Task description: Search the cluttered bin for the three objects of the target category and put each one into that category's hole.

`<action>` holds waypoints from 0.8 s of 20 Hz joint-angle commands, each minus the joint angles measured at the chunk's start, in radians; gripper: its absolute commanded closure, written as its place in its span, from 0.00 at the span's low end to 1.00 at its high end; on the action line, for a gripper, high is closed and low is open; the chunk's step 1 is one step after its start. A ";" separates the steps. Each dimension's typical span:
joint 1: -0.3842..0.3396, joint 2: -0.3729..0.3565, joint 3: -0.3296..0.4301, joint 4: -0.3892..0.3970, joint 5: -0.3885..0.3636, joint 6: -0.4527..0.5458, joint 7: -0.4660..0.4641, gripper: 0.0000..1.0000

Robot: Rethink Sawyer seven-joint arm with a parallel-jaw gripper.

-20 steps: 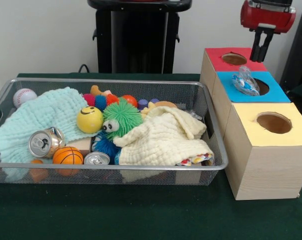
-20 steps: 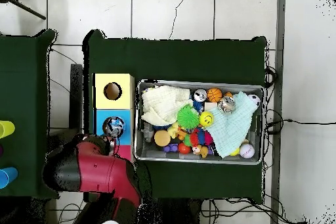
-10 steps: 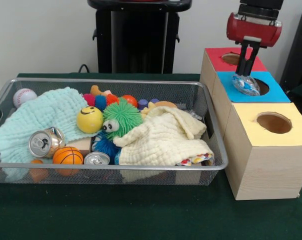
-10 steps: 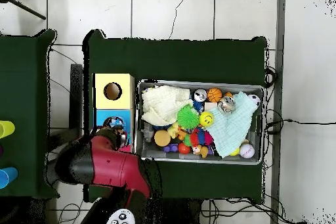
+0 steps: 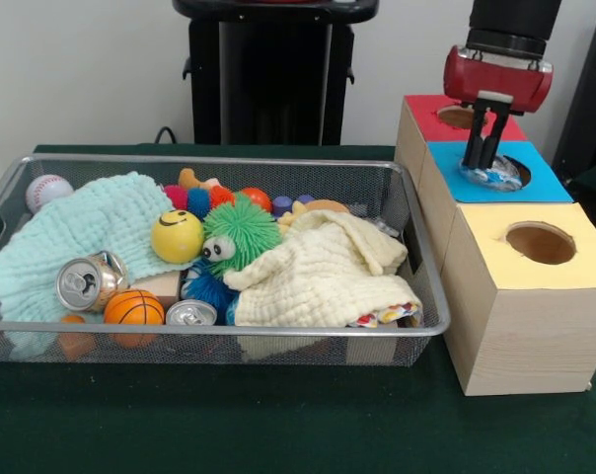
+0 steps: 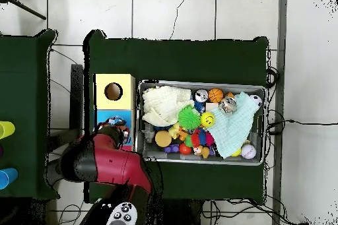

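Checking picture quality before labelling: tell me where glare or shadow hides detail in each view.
Front view: even light, glints on the crushed can, the bin sharp. Overhead view: the arm covers the red box, and the gripper is dark against the blue box.

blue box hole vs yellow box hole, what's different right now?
The blue box hole has a crumpled clear plastic item sitting in it, with the gripper right above; the yellow box hole is open and empty-looking. Blue sits in the middle of the row, yellow at the end. Both are round holes in a coloured top.
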 commanded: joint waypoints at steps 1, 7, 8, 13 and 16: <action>-0.026 0.136 0.139 -0.005 0.051 -0.072 0.255 1.00; -0.017 0.150 0.145 -0.003 0.069 -0.071 0.263 1.00; -0.020 0.152 0.147 -0.003 0.068 -0.070 0.260 1.00; -0.074 0.212 0.200 -0.012 0.054 -0.065 0.229 1.00; -0.049 0.225 0.174 -0.022 0.076 -0.041 0.247 1.00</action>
